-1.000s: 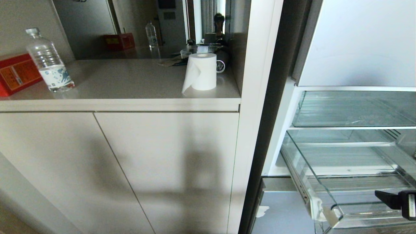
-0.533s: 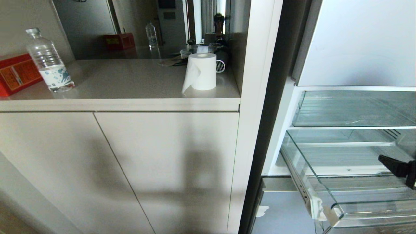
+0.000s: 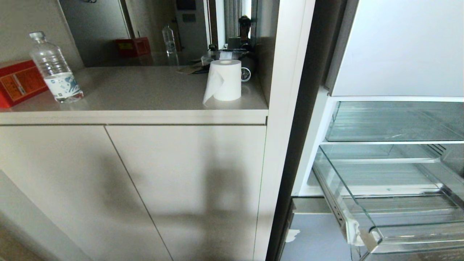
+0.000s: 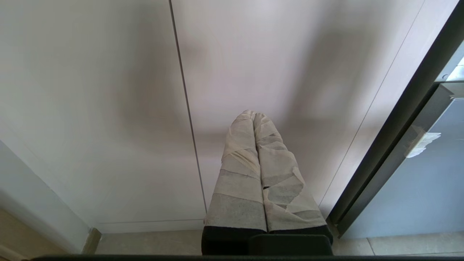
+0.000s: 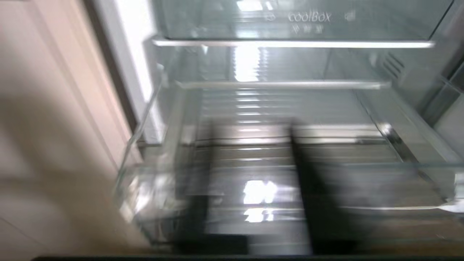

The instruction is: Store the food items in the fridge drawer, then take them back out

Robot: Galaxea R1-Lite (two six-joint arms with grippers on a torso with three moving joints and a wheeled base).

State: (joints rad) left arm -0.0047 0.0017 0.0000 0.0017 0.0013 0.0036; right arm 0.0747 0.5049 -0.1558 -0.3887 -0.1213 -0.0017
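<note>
The fridge drawer [image 3: 377, 232] stands pulled out; right gripper [image 5: 253, 188] jaws apart, left gripper [image 4: 253, 119] jaws together.

A: What sits on the table [image 3: 145, 90]?
B: 1 water bottle [image 3: 54, 69] beside a red box [image 3: 18, 85] at its left end, and 1 white paper roll [image 3: 224, 79] upright near the right edge.

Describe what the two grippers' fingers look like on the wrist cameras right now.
The left gripper has two long tapering fingers wrapped in pale, creased tape bands over a black base. The right gripper shows only as two dark, bare black fingers, motion-blurred; no tape, cables or markings can be made out.
</note>
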